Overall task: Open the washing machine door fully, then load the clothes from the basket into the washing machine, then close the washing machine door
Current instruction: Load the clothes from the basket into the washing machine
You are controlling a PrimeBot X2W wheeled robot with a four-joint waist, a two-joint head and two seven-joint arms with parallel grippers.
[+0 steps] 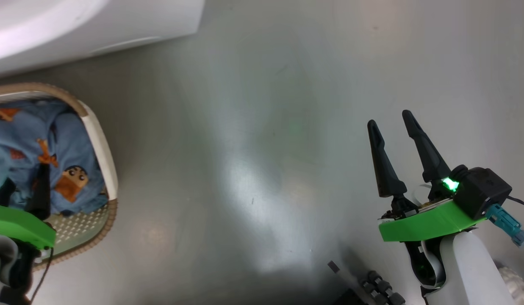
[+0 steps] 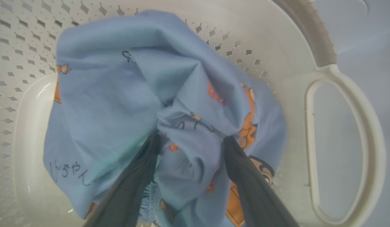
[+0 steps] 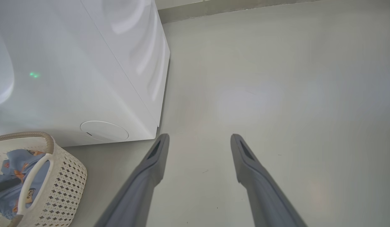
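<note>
The left jaws stand open: in left wrist view the two dark left fingers (image 2: pixel 128 192) go up from the bottom edge w/ a wide gap, their tips sunk in the clothes (image 2: pixel 113 94), and a fold of cloth bulges btw. them. In head view this arm is at lower left, w/ the green left wrist plate (image 1: pixel 18 226) and two fingers rising from it. The right jaws are open too, approx. the same gap, nothing btw. the right fingers (image 1: pixel 384 165), which point up and a bit left in head view. Behind them come the green right wrist plate (image 1: pixel 422 224), a black cam block (image 1: pixel 482 190) w/ a lit green lamp (image 1: pixel 450 184), then the pale forearm (image 1: pixel 469 267) going to the bottom edge.
</note>
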